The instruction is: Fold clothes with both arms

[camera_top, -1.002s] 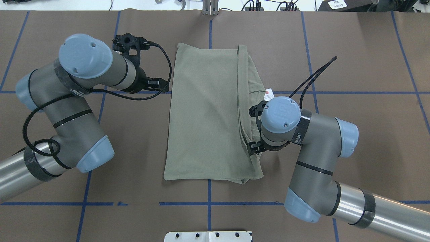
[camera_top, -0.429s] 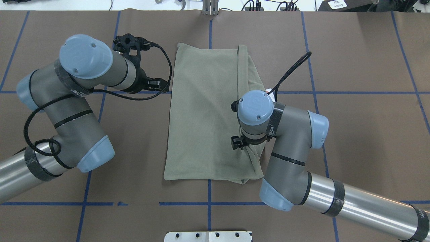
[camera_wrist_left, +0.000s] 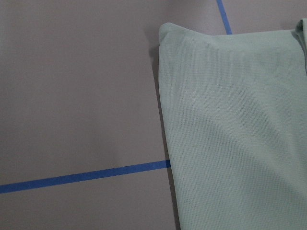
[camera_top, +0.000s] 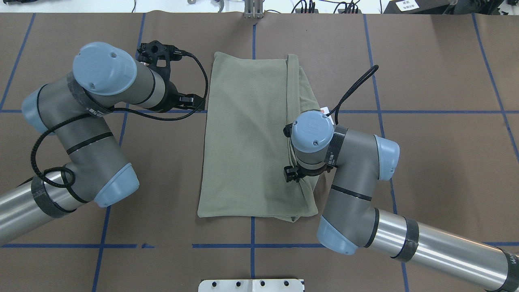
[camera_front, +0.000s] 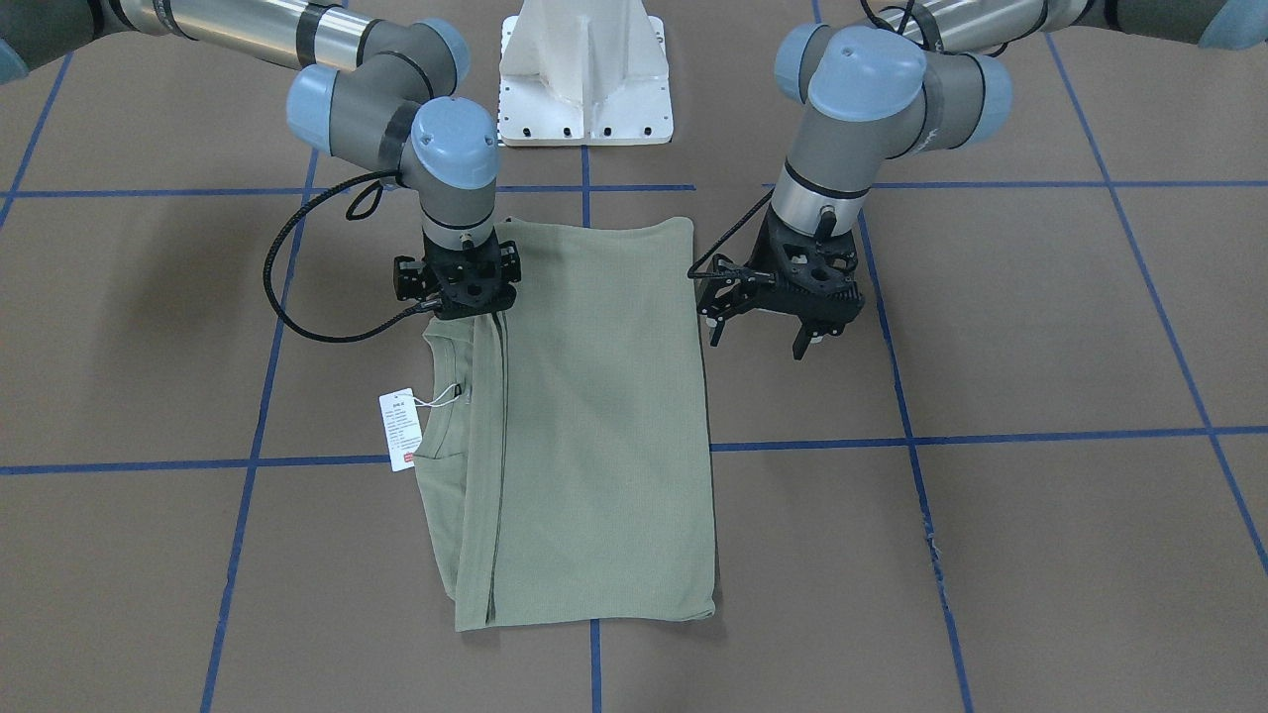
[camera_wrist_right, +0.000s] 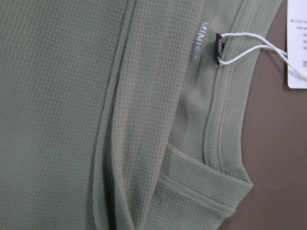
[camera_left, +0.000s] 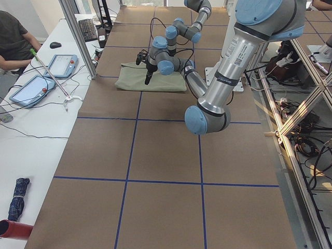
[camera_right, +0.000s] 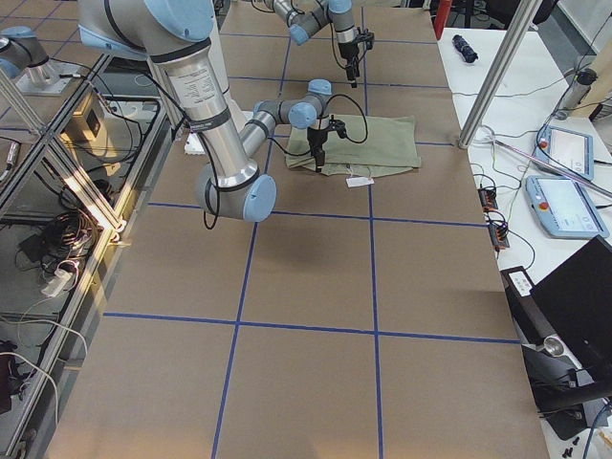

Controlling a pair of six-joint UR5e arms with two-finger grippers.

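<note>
Sage-green knit shirt (camera_top: 247, 138), one item, lying flat at the centre of the brown table (camera_top: 425, 182). Clock bearings take 12 as the edge away from the robot.

Orientation: folded into a long rectangle with its long axis running 12 to 6. The ribbed collar (camera_wrist_right: 225, 124) opens toward 3 o'clock on the layered long edge. A white hang tag (camera_front: 400, 430) trails off that edge onto bare table.

Right gripper (camera_front: 466, 307): down on the layered 3 o'clock edge, just toward 6 from the collar. From where I stand I cannot tell how far its fingers are apart, but they have no cloth.

Left gripper (camera_front: 758, 337): hanging just off the 9 o'clock edge, fingers apparently parted, holding nothing.

Hazards, as I judge them:
- Nothing pins the 9 o'clock side, so a pull across could slide the whole bundle rather than fold it.
- Several layers meet under the right gripper. Pinching only the top one would peel the stack askew.
- The tag's string lies close by, under the black cable (camera_top: 352, 89), and could snag and drag the collar.
</note>
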